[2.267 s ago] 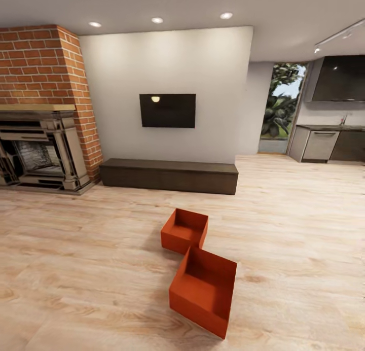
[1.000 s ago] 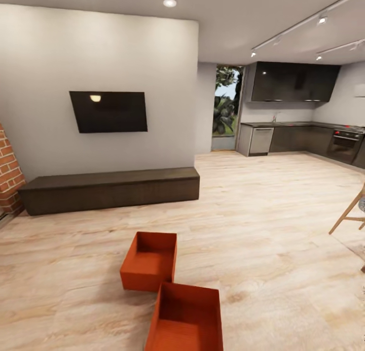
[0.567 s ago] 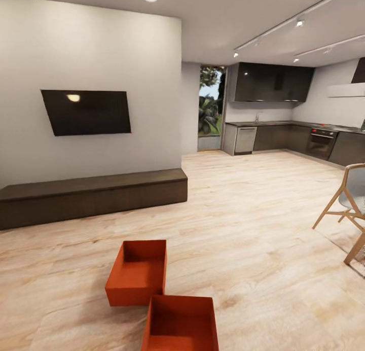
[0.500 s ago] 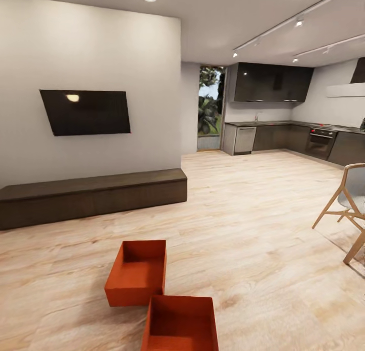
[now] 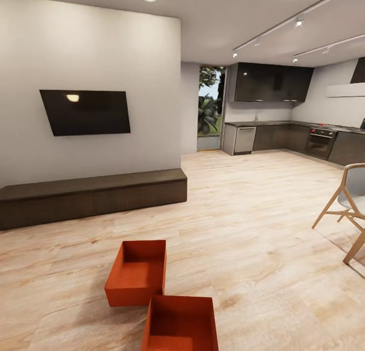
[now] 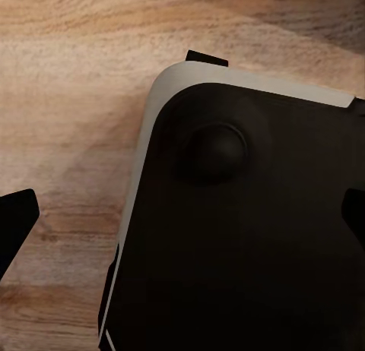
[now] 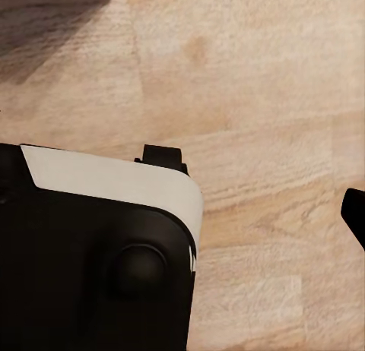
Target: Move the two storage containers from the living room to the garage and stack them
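Fingers sat wide apart on both arms, nothing held, since both orange bins were low in frame on the wood floor, unlifted.

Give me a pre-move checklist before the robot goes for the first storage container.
1. Both storage containers in sight: ok. The nearer container and the farther container sit on the wood floor.
2. Containers empty: ok; no contents visible in either.
3. Containers separated: not ok; their corners look touching, so lifting one may nudge the other.
4. Nearer container fully framed: not ok; the head view's lower edge cuts it off.
5. Pincers open: ok, on both arms.
6. Chair clear of containers: ok.
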You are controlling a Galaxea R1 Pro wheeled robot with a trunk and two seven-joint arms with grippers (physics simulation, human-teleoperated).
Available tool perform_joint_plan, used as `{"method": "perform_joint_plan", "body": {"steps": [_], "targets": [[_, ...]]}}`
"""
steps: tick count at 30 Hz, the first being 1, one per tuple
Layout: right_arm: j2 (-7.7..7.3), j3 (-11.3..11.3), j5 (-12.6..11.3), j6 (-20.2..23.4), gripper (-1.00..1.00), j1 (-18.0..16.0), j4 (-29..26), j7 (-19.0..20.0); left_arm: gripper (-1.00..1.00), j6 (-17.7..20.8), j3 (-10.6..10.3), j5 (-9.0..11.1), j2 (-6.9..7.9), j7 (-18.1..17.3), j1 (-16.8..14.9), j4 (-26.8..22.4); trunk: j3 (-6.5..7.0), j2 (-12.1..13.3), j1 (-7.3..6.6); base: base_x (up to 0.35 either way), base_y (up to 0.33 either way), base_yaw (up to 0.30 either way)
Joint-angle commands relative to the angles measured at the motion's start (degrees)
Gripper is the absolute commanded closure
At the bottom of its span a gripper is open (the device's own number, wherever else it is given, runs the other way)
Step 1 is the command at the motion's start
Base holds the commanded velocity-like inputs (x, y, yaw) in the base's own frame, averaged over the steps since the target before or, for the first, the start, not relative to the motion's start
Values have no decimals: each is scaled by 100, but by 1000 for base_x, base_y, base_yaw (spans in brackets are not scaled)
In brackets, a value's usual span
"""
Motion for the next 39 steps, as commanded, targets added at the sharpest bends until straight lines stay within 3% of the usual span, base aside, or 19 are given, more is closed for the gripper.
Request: {"method": "perform_joint_plan", "body": {"steps": [1,11,23,39], "targets": [[3,49,-45,-24,-100,-4,10,-5,-100,-12,3,15,0,4,-1,-2,-5,-3,0,0,0,0],[-2,49,-45,-24,-100,-4,10,-8,-100,-12,3,15,0,6,-1,-2,-5,-3,0,125,164,0],[2,23,-96,-24,-100,-4,10,-10,-100,-12,3,15,0,6,-1,-2,-5,-3,0,13,16,-5],[5,11,-100,-24,-100,-4,10,-11,-100,-12,3,15,0,6,-1,-2,-5,-3,0,0,0,-122]]}}
